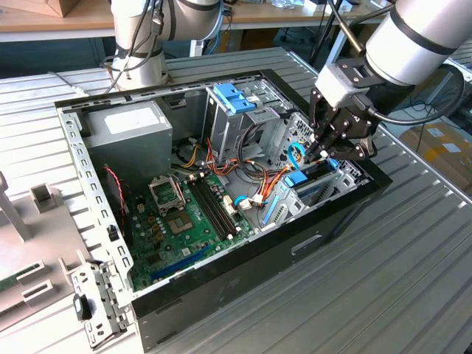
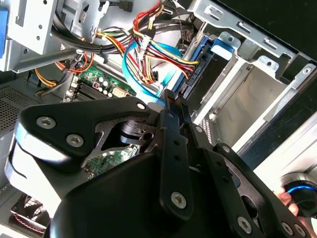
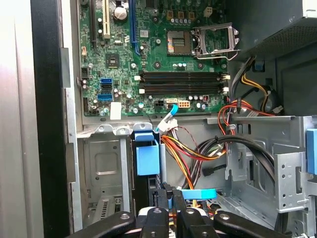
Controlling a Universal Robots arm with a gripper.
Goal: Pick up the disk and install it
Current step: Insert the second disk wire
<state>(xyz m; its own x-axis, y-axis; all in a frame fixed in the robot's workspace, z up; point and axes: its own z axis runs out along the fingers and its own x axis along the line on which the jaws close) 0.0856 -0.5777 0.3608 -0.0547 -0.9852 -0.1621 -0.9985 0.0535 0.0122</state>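
The disk (image 1: pixel 313 184) stands on its edge in the metal drive bay at the exterior view's right end of the open computer case (image 1: pixel 221 291). Its blue plastic side piece (image 3: pixel 147 157) and dark body show in the first wrist view. In the second wrist view the disk's blue edge (image 2: pixel 195 69) runs along the bay wall. My gripper (image 1: pixel 318 153) hangs just above the bay, close over the disk's inner end. Its black fingers (image 2: pixel 168 106) are almost closed, with a light-blue data cable between them. In the first wrist view the gripper (image 3: pixel 169 193) sits beside the disk's dark edge.
Bundles of coloured cables (image 1: pixel 254 177) and a light-blue data cable (image 2: pixel 148 74) crowd the space beside the bay. The motherboard (image 1: pixel 184 221), grey power-supply box (image 1: pixel 136 129) and drive cage with blue latch (image 1: pixel 234 96) fill the case. Another arm's base (image 1: pixel 140 44) stands behind. Loose parts (image 1: pixel 37 243) lie at the exterior view's left.
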